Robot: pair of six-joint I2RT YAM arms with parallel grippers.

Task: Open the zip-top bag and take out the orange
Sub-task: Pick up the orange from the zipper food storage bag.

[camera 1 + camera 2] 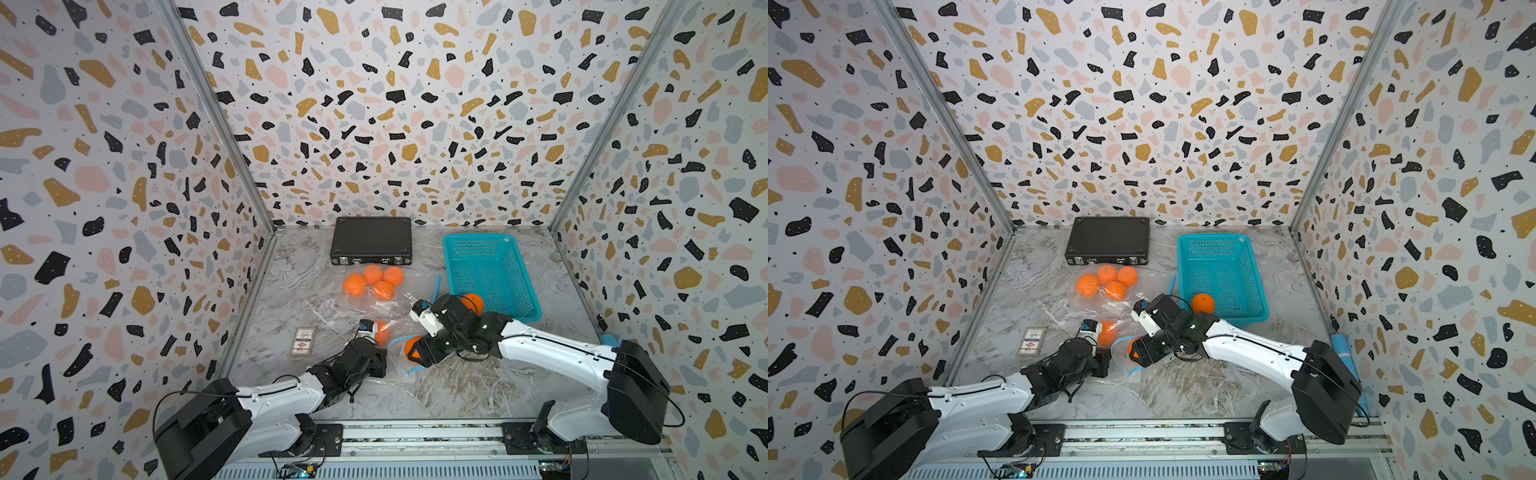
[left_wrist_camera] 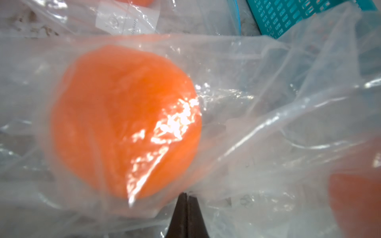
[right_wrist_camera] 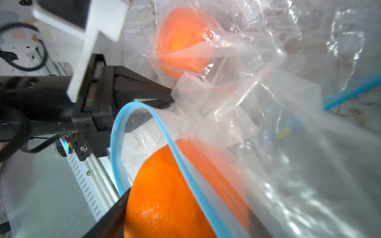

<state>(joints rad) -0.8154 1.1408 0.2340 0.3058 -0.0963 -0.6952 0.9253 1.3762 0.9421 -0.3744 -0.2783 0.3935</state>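
The clear zip-top bag (image 1: 376, 309) with a blue zip strip (image 3: 132, 107) lies crumpled in the middle of the table. My right gripper (image 3: 185, 206) is shut on an orange (image 1: 410, 348) at the bag's open mouth, with the blue rim running across the fruit. My left gripper (image 2: 186, 194) is shut on a fold of the bag's plastic (image 2: 268, 123). Just beyond its tips a second orange (image 2: 123, 123) sits inside the bag, also seen as the orange (image 1: 381, 328) in a top view. The two grippers are close together.
Several oranges (image 1: 374, 282) sit under clear plastic behind the bag. A teal basket (image 1: 486, 274) at the right holds one orange (image 1: 473, 303). A black case (image 1: 371, 240) stands at the back wall. A small card box (image 1: 303, 341) lies left of my left gripper.
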